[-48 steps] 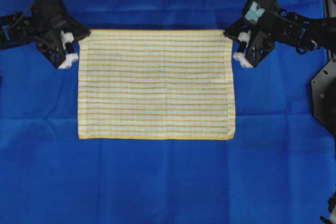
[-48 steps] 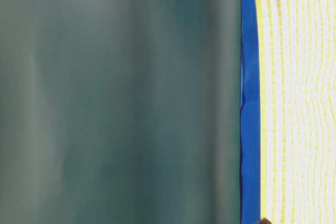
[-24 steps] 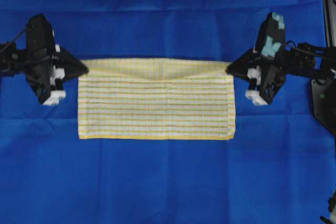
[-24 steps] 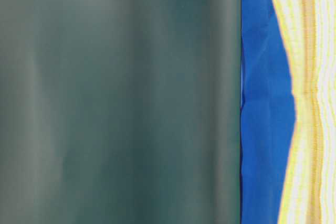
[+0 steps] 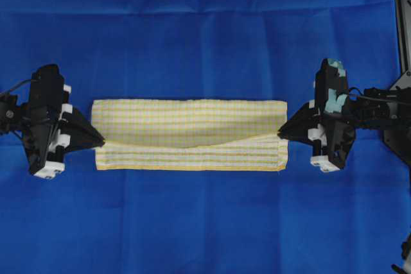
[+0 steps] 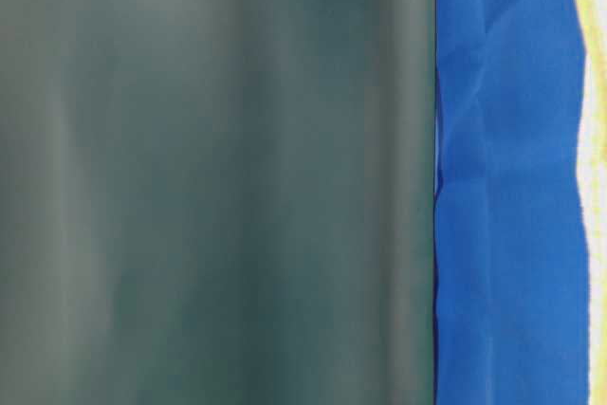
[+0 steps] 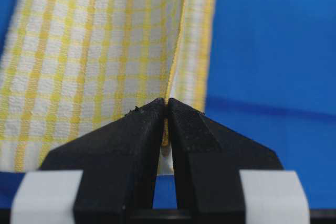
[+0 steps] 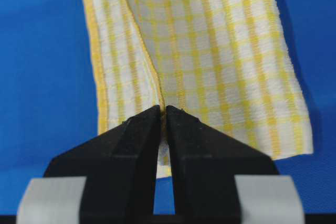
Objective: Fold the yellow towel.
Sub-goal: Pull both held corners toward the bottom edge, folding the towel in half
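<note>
The yellow towel (image 5: 189,134) lies across the middle of the overhead view as a long narrow band, its far half doubled over toward the near hem. My left gripper (image 5: 103,140) is shut on the towel's left corner. In the left wrist view the hem (image 7: 173,72) runs up out of the shut left gripper (image 7: 166,102). My right gripper (image 5: 279,135) is shut on the right corner. The right wrist view has the towel (image 8: 220,51) rising from the shut right gripper (image 8: 163,109). A thin strip of the towel (image 6: 596,139) shows at the table-level view's right edge.
A large plain blue cloth (image 5: 205,30) covers the table all round the towel. A black frame part (image 5: 401,11) stands along the right edge of the overhead view. A dark green backdrop (image 6: 218,177) fills most of the table-level view.
Both grippers have carried the towel's far edge toward the near hem, doubling the cloth over itself. The flat rectangle has become a narrow folded band. Both stayed shut.
</note>
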Controlling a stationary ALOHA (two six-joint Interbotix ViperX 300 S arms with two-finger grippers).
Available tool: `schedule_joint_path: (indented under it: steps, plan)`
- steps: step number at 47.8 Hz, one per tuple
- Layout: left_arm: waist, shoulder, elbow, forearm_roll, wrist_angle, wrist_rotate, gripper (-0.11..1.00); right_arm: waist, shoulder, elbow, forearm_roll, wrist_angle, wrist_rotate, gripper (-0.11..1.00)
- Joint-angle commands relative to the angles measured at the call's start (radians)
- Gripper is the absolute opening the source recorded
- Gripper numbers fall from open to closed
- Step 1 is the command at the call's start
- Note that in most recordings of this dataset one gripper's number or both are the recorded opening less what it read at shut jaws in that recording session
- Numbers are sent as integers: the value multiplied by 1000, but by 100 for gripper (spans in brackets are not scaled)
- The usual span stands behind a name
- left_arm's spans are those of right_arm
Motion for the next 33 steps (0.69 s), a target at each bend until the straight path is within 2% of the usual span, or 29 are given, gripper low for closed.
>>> schedule_joint_path:
  steps: [1,33]
  plan:
    - [-11,0,-18,-3,-3,-3,3,15,6,-18,6,-14,-2,4]
    - [-23,46,-58,-3,83,-2,3,51,60,-49,6,-6,-5,4]
